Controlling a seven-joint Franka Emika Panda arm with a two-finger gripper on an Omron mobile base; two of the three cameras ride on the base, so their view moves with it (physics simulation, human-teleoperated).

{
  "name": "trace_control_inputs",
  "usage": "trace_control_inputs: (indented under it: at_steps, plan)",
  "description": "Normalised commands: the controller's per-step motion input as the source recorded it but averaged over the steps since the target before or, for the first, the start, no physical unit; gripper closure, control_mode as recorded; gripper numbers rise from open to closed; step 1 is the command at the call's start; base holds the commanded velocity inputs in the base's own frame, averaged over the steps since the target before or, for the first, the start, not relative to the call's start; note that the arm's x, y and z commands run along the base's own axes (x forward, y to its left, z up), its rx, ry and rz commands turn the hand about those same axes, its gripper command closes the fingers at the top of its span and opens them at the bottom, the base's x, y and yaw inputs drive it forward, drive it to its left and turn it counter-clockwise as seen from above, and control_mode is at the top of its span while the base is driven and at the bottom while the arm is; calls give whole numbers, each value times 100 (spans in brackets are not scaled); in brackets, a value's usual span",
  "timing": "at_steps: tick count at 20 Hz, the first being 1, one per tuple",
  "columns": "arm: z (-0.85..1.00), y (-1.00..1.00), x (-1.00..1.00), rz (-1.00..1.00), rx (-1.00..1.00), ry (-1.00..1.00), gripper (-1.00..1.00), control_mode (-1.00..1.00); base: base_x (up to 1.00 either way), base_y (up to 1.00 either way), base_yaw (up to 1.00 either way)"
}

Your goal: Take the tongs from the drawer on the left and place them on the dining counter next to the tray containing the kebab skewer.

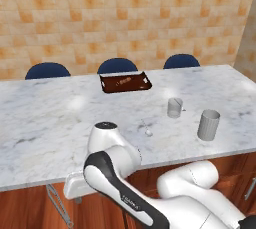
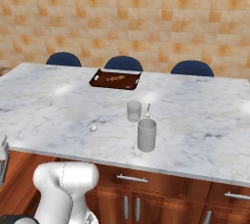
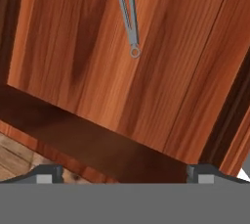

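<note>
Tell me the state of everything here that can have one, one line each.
drawer: open, tongs lying inside
tongs: flat on the drawer floor, not gripped
gripper: fingers wide open, holding nothing
tray: on the dining counter, kebab skewer inside

Quick count: three stools along the far side of the desk: left, middle, right. One tray with one skewer in it. Two cups, a short clear one and a taller grey one. Two tiny silvery utensils, one on the bare marble, the other by the clear cup. One pair of tongs in one drawer. Under the desk, two horizontal bar handles and three vertical ones in the right base view.
</note>
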Motion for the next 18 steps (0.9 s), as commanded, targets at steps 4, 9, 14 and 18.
trace_control_inputs:
  at_steps: [4, 9, 14, 18]
  plan:
    - [-25, 10, 0, -12, -13, 0, -100, -100, 0, 0, 0]
    - [-18, 24, 0, -9, -12, 0, -100, -100, 0, 0, 0]
    - [-21, 23, 13, 0, -7, 0, -100, -100, 0, 0, 0]
    - [-8, 4, 27, 0, -6, 0, -100, -100, 0, 0, 0]
